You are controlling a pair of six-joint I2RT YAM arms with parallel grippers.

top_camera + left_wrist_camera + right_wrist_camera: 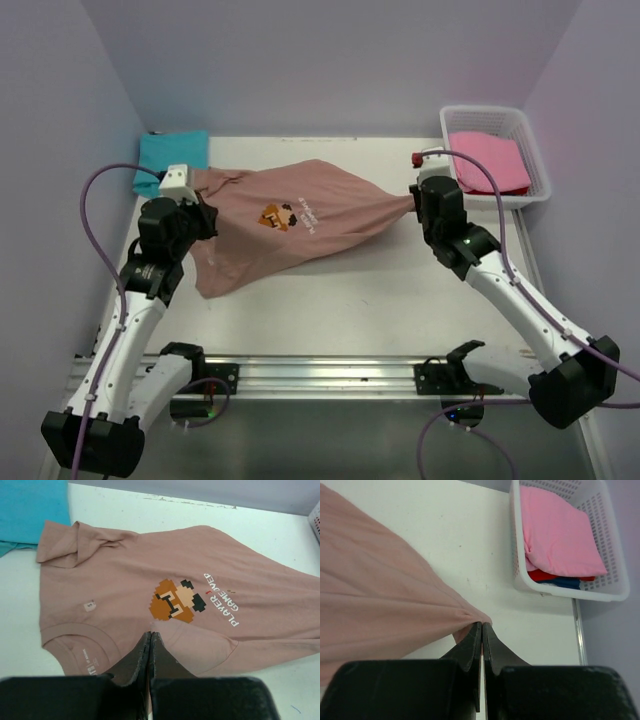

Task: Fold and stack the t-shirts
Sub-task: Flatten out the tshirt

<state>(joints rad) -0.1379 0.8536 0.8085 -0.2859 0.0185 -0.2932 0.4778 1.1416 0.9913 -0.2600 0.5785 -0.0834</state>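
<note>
Over white tabletop (350,300), strung left-to-right: dusty salmon-brown pixel-print cotton tee (320,220), collar end pinched in left gripper (150,636), bunched hem end in right gripper (481,626).

Salmon tee (335,215) lies stretched centrally, teal tee (172,153) far-left (pink one (490,162) far-right).

Both arms stretch forward, spread wide apart; the left tool (204,214) and right tool (414,201) each pinch tight (fingers nearly meeting) on the salmon t-shirt (345,228).
</note>
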